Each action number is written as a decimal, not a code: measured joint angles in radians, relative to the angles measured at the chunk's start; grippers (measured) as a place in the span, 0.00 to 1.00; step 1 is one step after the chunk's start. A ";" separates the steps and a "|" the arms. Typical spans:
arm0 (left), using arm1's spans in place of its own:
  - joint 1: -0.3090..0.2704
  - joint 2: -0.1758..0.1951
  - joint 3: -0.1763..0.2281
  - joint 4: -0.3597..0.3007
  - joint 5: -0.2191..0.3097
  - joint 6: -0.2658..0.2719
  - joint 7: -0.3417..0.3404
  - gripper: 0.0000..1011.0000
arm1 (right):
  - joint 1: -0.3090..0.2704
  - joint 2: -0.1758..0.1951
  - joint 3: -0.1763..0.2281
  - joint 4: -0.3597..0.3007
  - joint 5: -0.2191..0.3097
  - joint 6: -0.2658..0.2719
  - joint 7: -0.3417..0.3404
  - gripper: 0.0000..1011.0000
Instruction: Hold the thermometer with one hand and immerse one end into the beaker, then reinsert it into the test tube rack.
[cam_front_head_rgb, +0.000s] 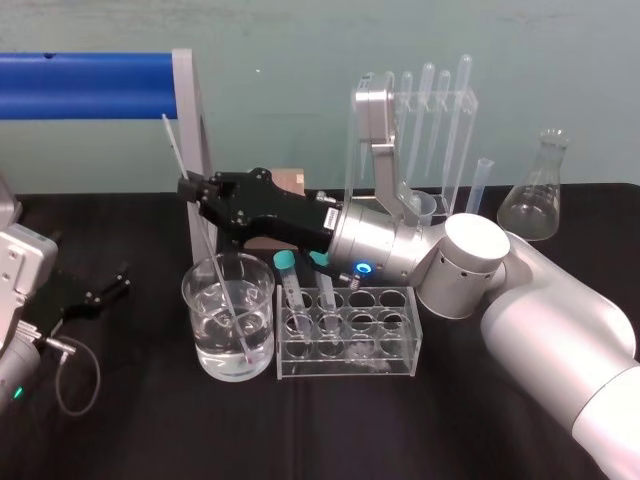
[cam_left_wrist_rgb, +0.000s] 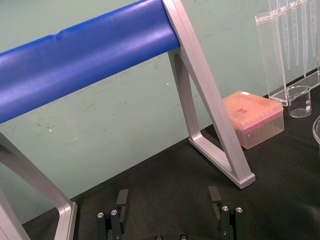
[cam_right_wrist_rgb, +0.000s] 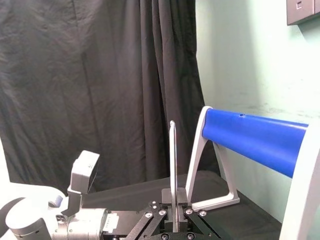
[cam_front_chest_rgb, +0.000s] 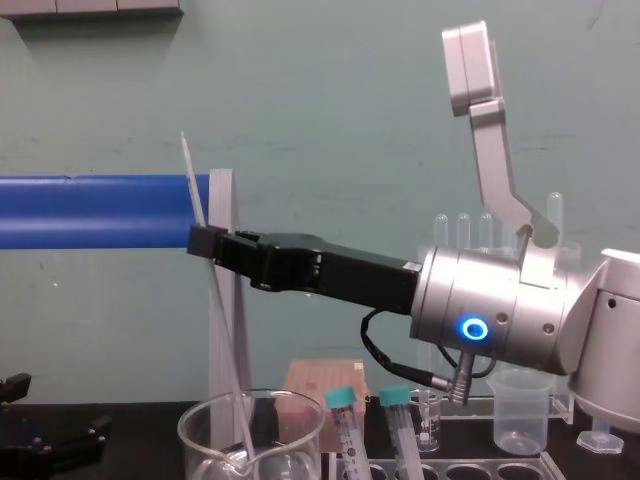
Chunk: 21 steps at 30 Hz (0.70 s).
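Note:
My right gripper (cam_front_head_rgb: 190, 190) is shut on the thermometer (cam_front_head_rgb: 221, 283), a long thin glass rod, gripping it about a third of the way down from its top. The rod leans slightly, and its lower end dips into the water in the wide glass beaker (cam_front_head_rgb: 197, 300). The chest view shows the gripper (cam_front_chest_rgb: 203, 243) high above the beaker (cam_front_chest_rgb: 200, 435), with the thermometer (cam_front_chest_rgb: 222, 330) running down into it. In the right wrist view the thermometer (cam_right_wrist_rgb: 172, 160) rises from the gripper (cam_right_wrist_rgb: 173, 197). The test tube rack (cam_front_head_rgb: 395, 345) stands just right of the beaker. My left gripper (cam_front_head_rgb: 95, 293) rests open at the far left.
A blue padded bar (cam_front_head_rgb: 90, 85) on a grey frame (cam_front_head_rgb: 190, 110) stands close behind the gripper. Two teal-capped tubes (cam_front_head_rgb: 285, 262) stand in the rack's left end. Behind it are a pipette stand (cam_front_head_rgb: 430, 130), a small plastic beaker (cam_front_chest_rgb: 518, 410) and a conical flask (cam_front_head_rgb: 535, 195).

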 joint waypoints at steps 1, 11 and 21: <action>0.000 0.000 0.000 0.000 0.000 0.000 0.000 1.00 | -0.002 -0.001 0.002 0.002 -0.004 0.000 0.000 0.06; 0.000 0.000 0.000 0.000 0.000 0.000 0.000 1.00 | -0.004 -0.011 0.017 0.011 -0.018 0.002 0.002 0.06; 0.000 0.000 0.000 0.000 0.000 0.000 0.000 1.00 | -0.003 -0.015 0.028 0.014 -0.025 0.002 0.007 0.06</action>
